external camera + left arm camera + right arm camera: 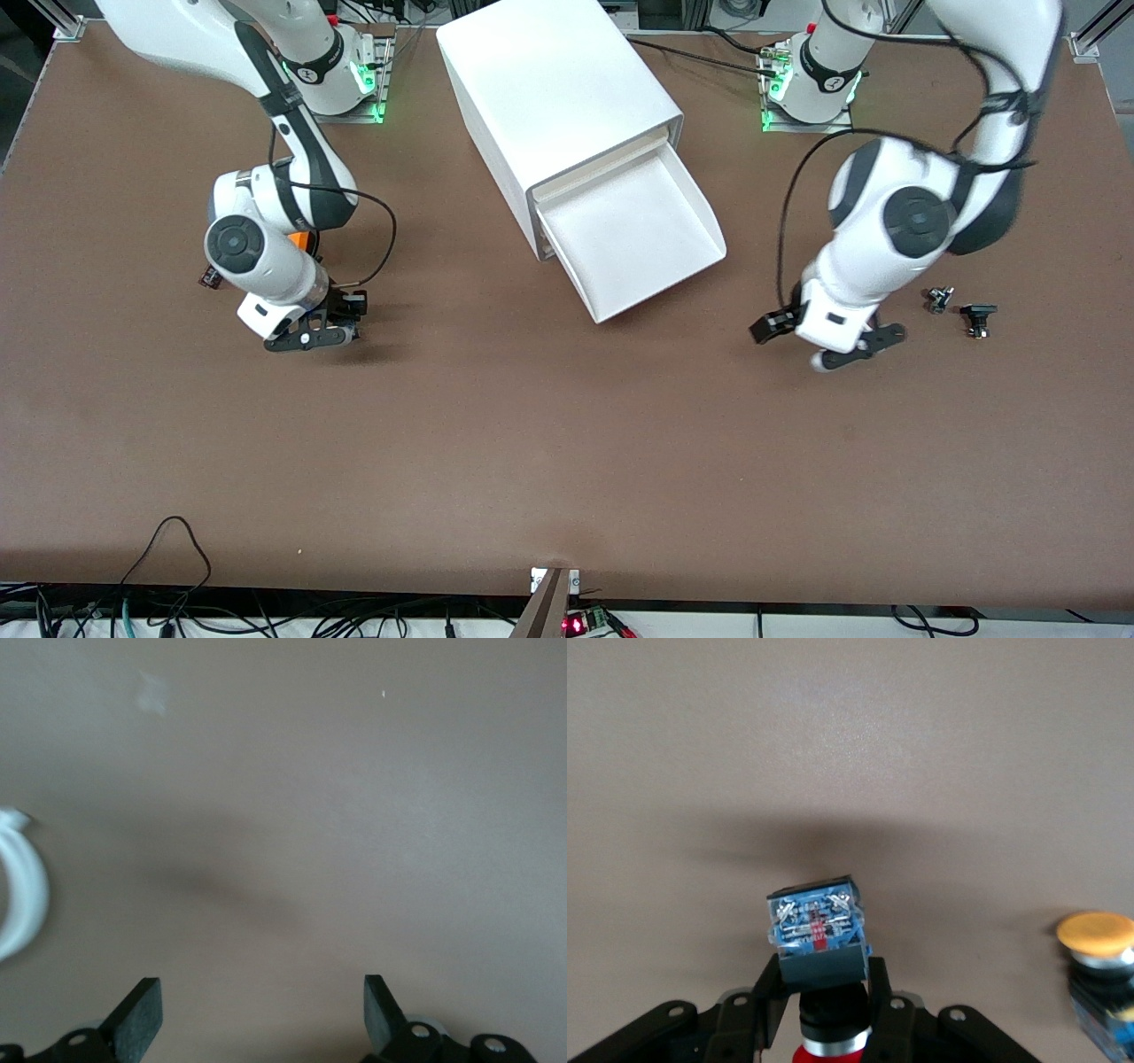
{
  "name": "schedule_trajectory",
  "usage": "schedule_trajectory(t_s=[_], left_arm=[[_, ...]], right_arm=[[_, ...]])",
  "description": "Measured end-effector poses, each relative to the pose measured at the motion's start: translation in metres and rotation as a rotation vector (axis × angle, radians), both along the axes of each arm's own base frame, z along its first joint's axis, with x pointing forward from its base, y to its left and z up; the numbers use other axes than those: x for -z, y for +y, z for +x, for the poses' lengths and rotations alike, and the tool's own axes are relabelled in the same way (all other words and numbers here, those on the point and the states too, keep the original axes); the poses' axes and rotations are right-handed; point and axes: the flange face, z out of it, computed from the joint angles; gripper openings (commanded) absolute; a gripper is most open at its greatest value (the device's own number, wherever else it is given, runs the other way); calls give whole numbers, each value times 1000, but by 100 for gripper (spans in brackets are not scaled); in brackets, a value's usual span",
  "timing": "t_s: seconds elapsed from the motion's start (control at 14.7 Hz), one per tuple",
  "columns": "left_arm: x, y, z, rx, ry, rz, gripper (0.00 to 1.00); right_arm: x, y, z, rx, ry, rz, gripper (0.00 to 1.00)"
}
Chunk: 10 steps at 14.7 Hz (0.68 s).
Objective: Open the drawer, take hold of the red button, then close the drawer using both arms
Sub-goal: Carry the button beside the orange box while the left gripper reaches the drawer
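Observation:
The drawer (pixel 633 235) stands pulled out of the white cabinet (pixel 558 97), and its tray looks empty. My right gripper (pixel 312 335) is low over the table toward the right arm's end. In the right wrist view it (pixel 822 974) is shut on the button (pixel 818 926), with the fingers on its black body, the red cap toward the wrist and the blue end pointing outward. My left gripper (pixel 855 348) is over bare table toward the left arm's end. In the left wrist view it (pixel 259 997) is open and empty.
A similar button with an orange-yellow cap (pixel 1096 935) lies on the table beside the right gripper. An orange object (pixel 304 241) shows partly under the right arm. Two small dark parts (pixel 939 299) (pixel 977 317) lie beside the left arm. A white rounded edge (pixel 18 881) shows in the left wrist view.

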Motion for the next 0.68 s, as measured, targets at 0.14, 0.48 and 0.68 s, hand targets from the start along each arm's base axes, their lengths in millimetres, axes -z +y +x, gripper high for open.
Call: schedule_trajectory(t_s=[0.14,0.48,0.68], left_arm=[[29,-32,-14,-53,8,-8,100],[45,-78,-40,-41,27,-9,100],[55,-115,-74,36,65,-15,100]], right_arm=[[18,-12,-16,-13,-32,-1,29],[28,-22,-25,-15,-29,-1,64],[34,-22,-27,-12,-27,0,100]])
